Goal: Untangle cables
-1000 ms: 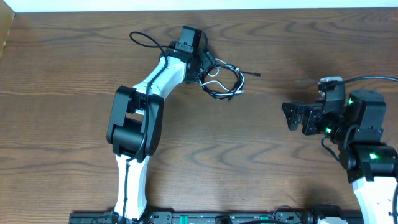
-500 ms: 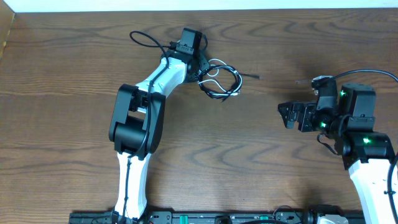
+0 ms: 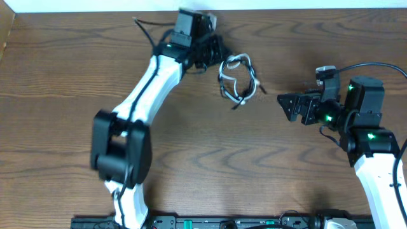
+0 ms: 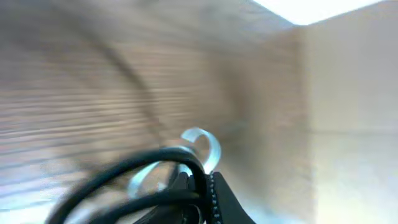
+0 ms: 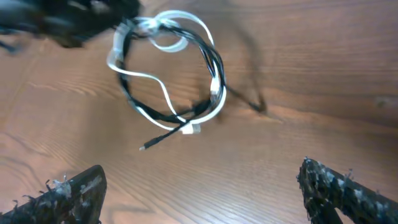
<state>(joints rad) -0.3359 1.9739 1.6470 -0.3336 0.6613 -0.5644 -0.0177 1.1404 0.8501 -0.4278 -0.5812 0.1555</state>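
Cables [image 3: 236, 79]: two black, one white, looped together.

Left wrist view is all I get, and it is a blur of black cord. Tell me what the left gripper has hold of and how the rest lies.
Observer: The left gripper is shut on one edge of the cables, which are black and white cords wound into a single loop.
Operator: Give me the right gripper's position.
Observer: The right gripper is open and apart from the loop, pointing towards it from the robot's right.
Operator: Name a loose end it could take.
Observer: In the right wrist view a white plug sits at the loop's lower edge, and a thin black tip pokes out beside it.
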